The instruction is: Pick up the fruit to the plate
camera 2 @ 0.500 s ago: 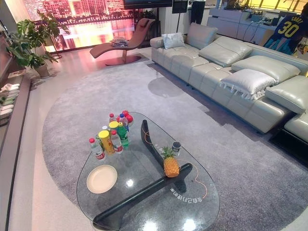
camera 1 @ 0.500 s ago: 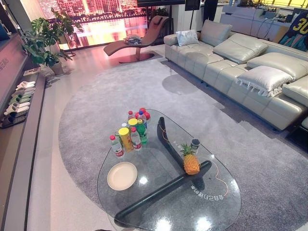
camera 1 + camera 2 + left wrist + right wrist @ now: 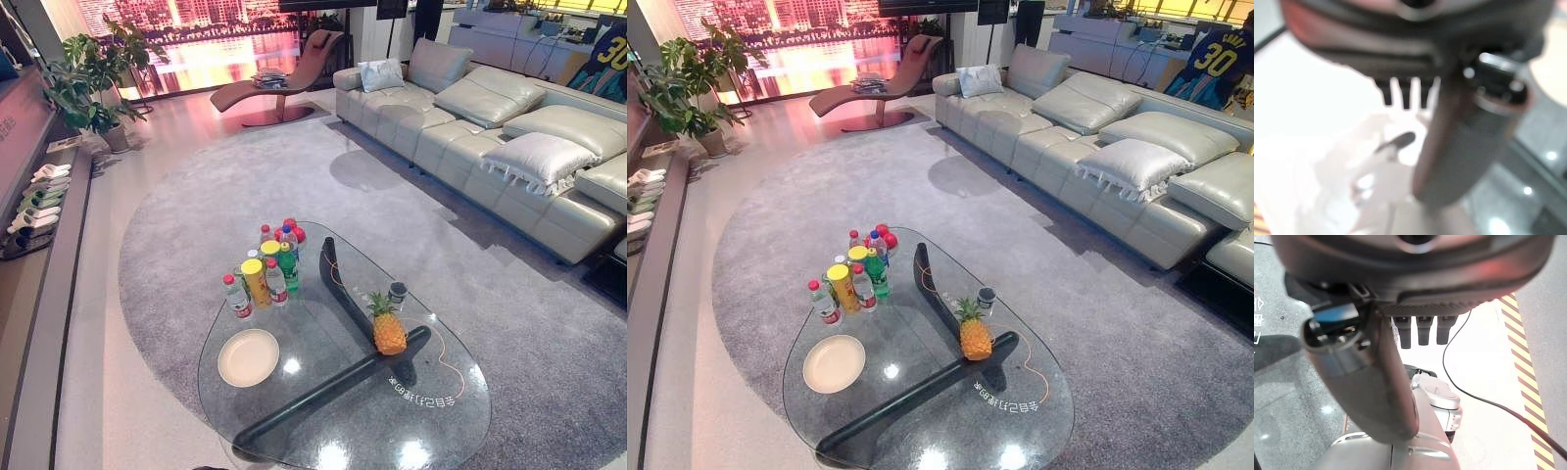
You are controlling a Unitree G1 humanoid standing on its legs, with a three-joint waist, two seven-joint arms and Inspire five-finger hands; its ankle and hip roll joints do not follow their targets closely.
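Both hands are hanging empty: the right hand showing straight fingers, the left hand looking relaxed too, though blurred. The pineapple is standing upright on the glass table, well ahead of either hand, with the plate lying towards the left hand's side. The danger I'm reading here is a glancing touch tipping that top-heavy fruit into the small cup just beside it, or skidding it across the glass.

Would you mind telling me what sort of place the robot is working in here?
It looks like a living room, or perhaps a furnished showroom: a long pale sofa with cushions, a glass coffee table on a round grey rug, and a lounge chair beyond.
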